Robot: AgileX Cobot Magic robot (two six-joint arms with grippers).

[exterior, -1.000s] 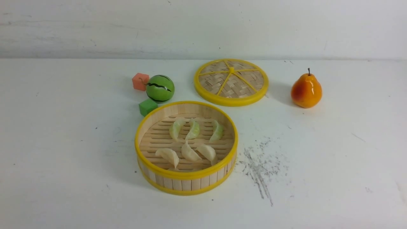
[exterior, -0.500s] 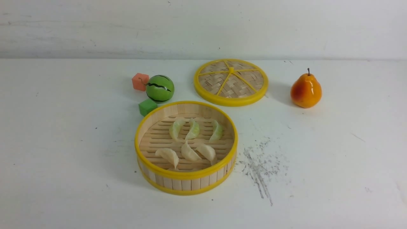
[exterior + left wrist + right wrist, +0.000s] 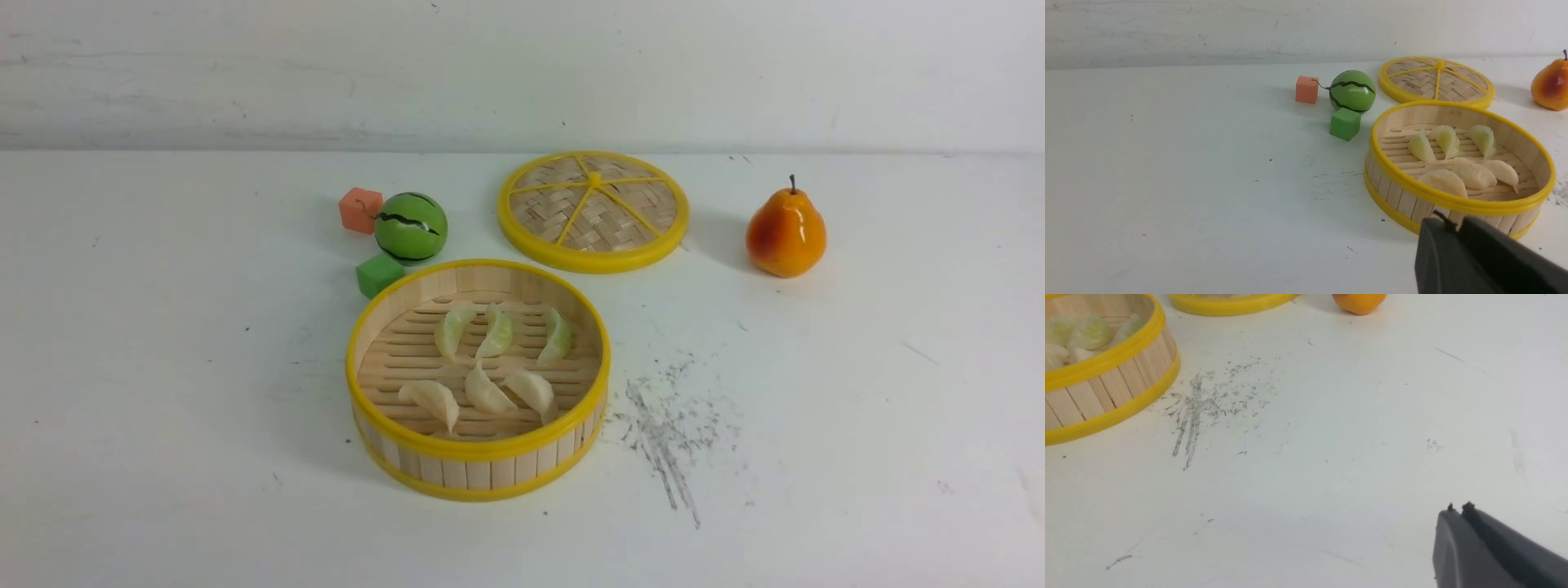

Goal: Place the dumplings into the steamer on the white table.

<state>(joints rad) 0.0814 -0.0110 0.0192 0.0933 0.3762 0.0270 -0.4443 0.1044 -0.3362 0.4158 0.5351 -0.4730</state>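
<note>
The left fingers (image 3: 1447,224) show at the lower right of the left wrist view, pressed together with nothing between them, in front of the steamer's near wall. In that view the steamer (image 3: 1400,196) sits right of centre on the tabletop (image 3: 1188,183), with all six dumplings (image 3: 1457,157) on its slatted floor: three pale green behind, three cream-white in front. A green cube (image 3: 1345,123), a toy watermelon (image 3: 1352,91) and an orange cube (image 3: 1307,89) stand to its upper left; the woven lid (image 3: 1436,80) lies behind it, and a pear (image 3: 1551,83) sits at the right edge.

In the right wrist view the right fingers (image 3: 1458,512) are at the lower right, closed and empty, above bare tabletop. The steamer is cut off at the upper left, beside a patch of dark scuff marks (image 3: 1208,400).

The front view shows no fingers. The steamer rests at centre holding the dumplings, the lid behind it to the right, the pear at far right.
</note>
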